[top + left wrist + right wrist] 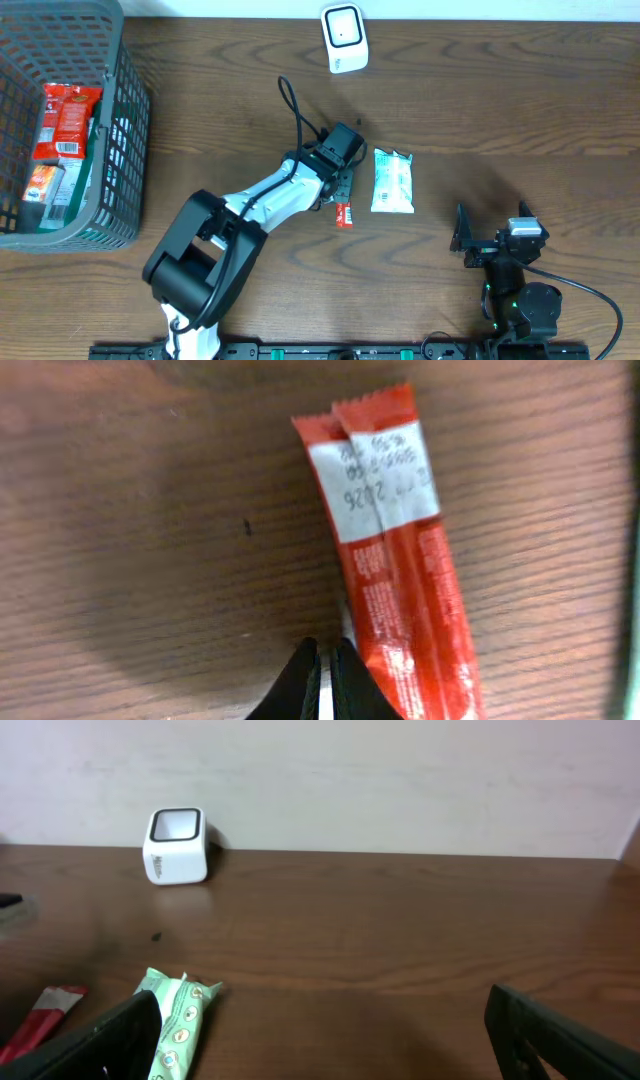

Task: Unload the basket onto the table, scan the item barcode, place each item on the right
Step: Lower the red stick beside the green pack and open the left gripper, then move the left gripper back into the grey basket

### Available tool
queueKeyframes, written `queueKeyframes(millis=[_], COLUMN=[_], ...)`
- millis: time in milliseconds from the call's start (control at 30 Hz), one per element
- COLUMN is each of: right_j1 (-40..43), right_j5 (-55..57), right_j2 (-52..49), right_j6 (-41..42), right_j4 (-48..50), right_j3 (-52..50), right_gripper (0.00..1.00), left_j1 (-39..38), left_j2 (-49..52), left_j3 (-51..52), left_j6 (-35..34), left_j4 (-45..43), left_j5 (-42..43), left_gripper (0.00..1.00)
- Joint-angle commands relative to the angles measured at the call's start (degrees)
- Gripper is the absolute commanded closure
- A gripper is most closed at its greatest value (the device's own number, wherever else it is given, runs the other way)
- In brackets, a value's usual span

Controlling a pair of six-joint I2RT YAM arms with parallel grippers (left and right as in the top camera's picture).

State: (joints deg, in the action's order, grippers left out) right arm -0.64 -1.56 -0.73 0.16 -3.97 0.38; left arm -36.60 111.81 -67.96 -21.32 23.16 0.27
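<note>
The left claw (322,662) is pressed shut, its two tips together, low over the table (520,100). It is set just beside the long edge of the red packet (400,560), likely so that the thin edge can be picked up. Whether a bit of that edge is pinched between the tips cannot be told, so a slip is possible. The red packet is laid flat on the wood, with a white label of numbers facing up. Just beside it, a green and white packet (392,181) is laid flat too. The white scanner (343,38) is stood at the far edge, well apart from the red packet, so a lift and a carry are probably needed. A basket (132,150) with more red packets (68,120) is kept at the far left. The right claw (320,1045) is held wide apart with nothing in it, parked near its own side, out of the way.
</note>
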Motion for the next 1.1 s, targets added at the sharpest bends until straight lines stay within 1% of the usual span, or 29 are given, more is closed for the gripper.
queueKeyframes(millis=[0, 300, 600, 733, 900, 933, 1000, 1067], right_j1=[0.66, 0.66, 0.66, 0.66, 0.66, 0.66, 0.66, 0.66], right_j5=[-0.24, -0.24, -0.24, -0.24, -0.24, -0.24, -0.24, -0.26], right_j2=[0.24, 0.24, 0.24, 0.24, 0.24, 0.24, 0.24, 0.24], right_j6=[-0.61, -0.61, -0.61, -0.61, -0.61, -0.61, -0.61, -0.61], right_j4=[-0.17, -0.17, -0.17, -0.17, -0.15, -0.17, -0.17, -0.17], right_j3=[-0.07, -0.07, -0.07, -0.07, -0.07, -0.07, -0.07, -0.07], right_gripper=[0.01, 0.01, 0.01, 0.01, 0.01, 0.01, 0.01, 0.01], left_j1=[-0.13, -0.13, 0.39, 1.92, 3.67, 4.09, 4.31, 4.28], left_j2=[2.38, 3.17, 2.43, -1.9, -10.19, -13.35, -16.52, -19.32], left_j3=[0.31, 0.31, 0.17, -1.09, -1.38, -1.38, -1.38, -1.38], left_j6=[-2.45, -2.45, -3.21, -3.21, -3.21, -3.21, -3.13, -2.38], left_j4=[0.35, -2.51, -2.6, -0.35, 1.36, 2.8, 4.39, 5.09], left_j5=[1.36, 12.52, 10.8, 10.64, 10.67, 10.69, 10.67, 10.67], left_gripper=[0.91, 0.91, 0.91, 0.87, 0.84, 0.78, 0.65, 0.49])
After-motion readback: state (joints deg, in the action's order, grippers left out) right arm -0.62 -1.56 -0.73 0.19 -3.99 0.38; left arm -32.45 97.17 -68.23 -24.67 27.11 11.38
